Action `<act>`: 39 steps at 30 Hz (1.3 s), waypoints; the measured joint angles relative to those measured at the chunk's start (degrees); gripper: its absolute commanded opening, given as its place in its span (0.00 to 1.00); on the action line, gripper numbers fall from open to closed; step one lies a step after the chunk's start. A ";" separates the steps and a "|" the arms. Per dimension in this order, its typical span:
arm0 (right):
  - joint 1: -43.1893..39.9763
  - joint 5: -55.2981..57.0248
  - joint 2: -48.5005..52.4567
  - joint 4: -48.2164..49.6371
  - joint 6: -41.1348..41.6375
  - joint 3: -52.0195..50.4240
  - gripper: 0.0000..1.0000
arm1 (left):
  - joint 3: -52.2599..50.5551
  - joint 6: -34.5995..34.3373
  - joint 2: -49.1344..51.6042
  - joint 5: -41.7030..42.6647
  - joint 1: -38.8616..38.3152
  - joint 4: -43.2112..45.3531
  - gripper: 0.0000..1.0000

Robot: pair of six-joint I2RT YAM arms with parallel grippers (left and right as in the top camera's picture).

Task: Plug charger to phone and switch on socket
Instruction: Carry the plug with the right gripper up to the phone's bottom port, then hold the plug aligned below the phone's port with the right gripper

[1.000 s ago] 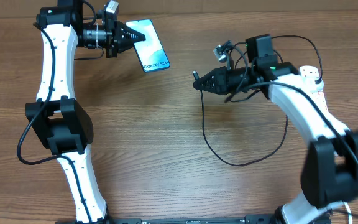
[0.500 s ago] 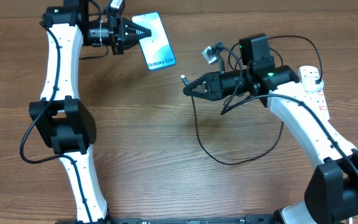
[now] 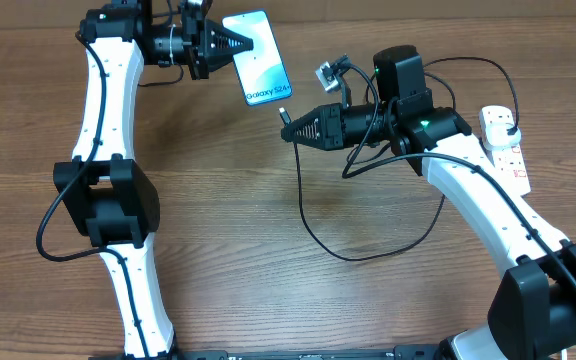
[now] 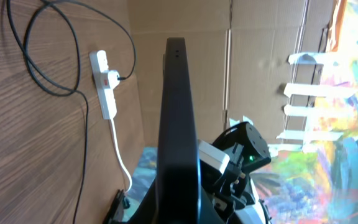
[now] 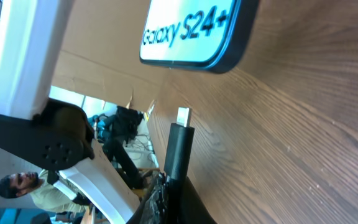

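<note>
Left jaws clamped on phone (image 3: 260, 58), far end; text end faces right arm. Right jaws clamped on charger connector (image 5: 178, 146), tip just short of phone edge, seemingly off line. Line tip up with port, push straight and slow, left arm bracing. Socket (image 3: 503, 140) on counter, far right, well apart.

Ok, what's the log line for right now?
left gripper: shut on phone | right gripper: shut on charger | charger tip: near phone, not plugged in

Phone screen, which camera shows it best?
The overhead view: the phone shows its whole lit screen. The right wrist view catches only one end with writing; the left wrist view sees just its dark edge.
</note>
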 measured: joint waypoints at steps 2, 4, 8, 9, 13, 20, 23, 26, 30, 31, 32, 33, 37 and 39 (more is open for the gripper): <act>0.00 -0.02 0.00 1.22 1.05 0.00 0.04 | 0.00 -2.86 0.00 -0.55 -0.02 1.79 0.04; 0.00 0.07 0.00 1.79 1.81 0.00 0.04 | 0.00 -5.88 0.00 -0.96 -0.02 3.91 0.04; 0.00 0.44 0.00 2.05 2.82 0.00 0.04 | 0.00 -11.02 0.00 -1.73 -0.15 7.98 0.04; 0.00 0.66 0.00 2.34 3.04 0.00 0.04 | 0.00 -12.17 0.00 -1.92 -0.24 8.96 0.04; 0.00 1.62 0.00 4.20 4.61 0.00 0.04 | 0.00 -14.80 0.00 -2.21 -0.94 11.65 0.04; 0.00 2.29 0.00 5.64 5.88 0.00 0.04 | 0.00 -16.48 0.00 -2.23 -2.82 12.33 0.04; -0.02 2.34 0.00 5.68 6.05 0.00 0.04 | 0.00 -16.59 0.00 -2.23 -3.13 12.33 0.04; -0.04 2.38 0.00 5.68 6.05 0.00 0.04 | 0.00 -16.55 0.00 -2.21 -3.10 12.48 0.04; -0.11 2.40 0.00 5.90 6.05 0.00 0.04 | 0.00 -16.33 0.00 -2.05 -2.99 12.50 0.04; -0.11 2.49 0.00 5.95 6.10 0.00 0.04 | 0.00 -16.33 0.00 -1.99 -2.97 12.50 0.04; -0.09 2.54 0.00 6.01 6.08 0.00 0.04 | 0.00 -16.33 0.00 -1.99 -2.97 12.50 0.04; -0.09 2.58 0.00 5.99 6.05 0.00 0.04 | 0.00 -16.31 0.00 -1.99 -2.99 12.50 0.04; -0.13 2.60 0.00 6.08 6.08 0.00 0.04 | 0.00 -15.93 0.00 -1.97 -2.99 12.52 0.04; -0.17 2.62 0.00 6.05 6.08 0.00 0.04 | 0.00 -15.63 0.00 -1.99 -2.99 12.52 0.04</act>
